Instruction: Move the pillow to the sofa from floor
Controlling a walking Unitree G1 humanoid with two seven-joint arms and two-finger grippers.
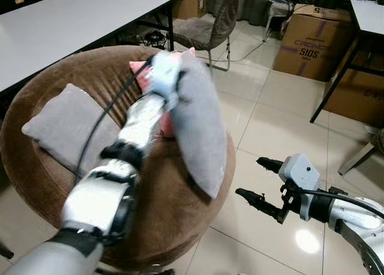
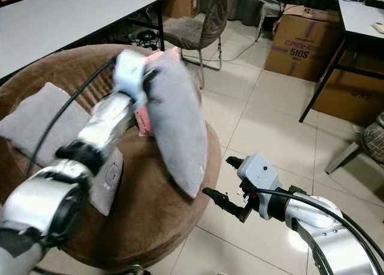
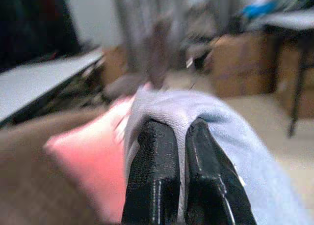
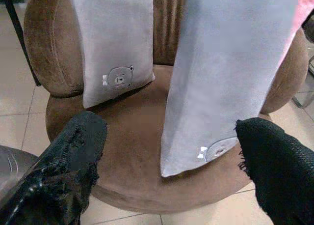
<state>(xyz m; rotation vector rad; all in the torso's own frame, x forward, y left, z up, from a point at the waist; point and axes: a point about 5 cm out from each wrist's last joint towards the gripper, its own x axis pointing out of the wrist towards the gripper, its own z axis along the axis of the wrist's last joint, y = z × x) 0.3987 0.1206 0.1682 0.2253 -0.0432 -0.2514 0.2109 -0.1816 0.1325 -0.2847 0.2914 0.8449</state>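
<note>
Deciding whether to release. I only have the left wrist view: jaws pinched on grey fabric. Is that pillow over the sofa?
Observer: Yes. The grey pillow held by the left gripper hangs on end above the brown sofa seat, with its lower corner near the rim on the robot's right.
Operator: Anything else on the seat?
Observer: A second grey pillow leans against the backrest, off to the robot's left and apart from the held one.
Operator: Right arm in the way?
Observer: No. The right gripper is open over the floor tiles beside the sofa.
</note>
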